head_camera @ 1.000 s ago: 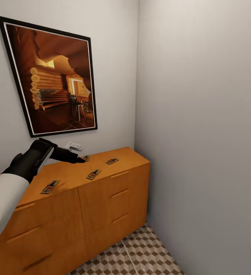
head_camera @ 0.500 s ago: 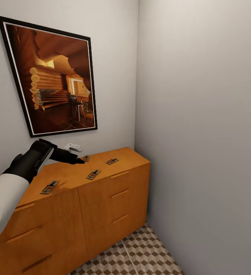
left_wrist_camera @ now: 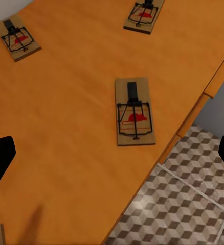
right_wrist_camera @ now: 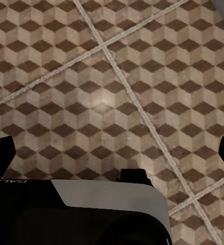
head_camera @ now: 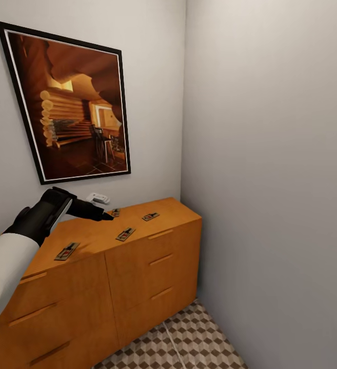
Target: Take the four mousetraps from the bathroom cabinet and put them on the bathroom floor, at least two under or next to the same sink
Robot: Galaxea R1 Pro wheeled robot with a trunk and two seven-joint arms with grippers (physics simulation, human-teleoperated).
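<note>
We are viewing an early stage: all four mousetraps are lying on the cabinet (head_camera: pixel 153 225), from the nearest trap (head_camera: pixel 67 250) to the farthest (head_camera: pixel 116 212); none is on the floor (head_camera: pixel 189 338) yet. Our left pincer (head_camera: pixel 105 216) is hovering released, tips spread wide around one trap (left_wrist_camera: pixel 135 111). The right wrist view is adding bare tiles (right_wrist_camera: pixel 112 76); that pincer (right_wrist_camera: pixel 112 148) is likewise spread, grasping nothing.

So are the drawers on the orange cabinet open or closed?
Closed. In the head view, every drawer front on the cabinet sits flush, with no gaps. The mousetraps lie flat on top.
</note>
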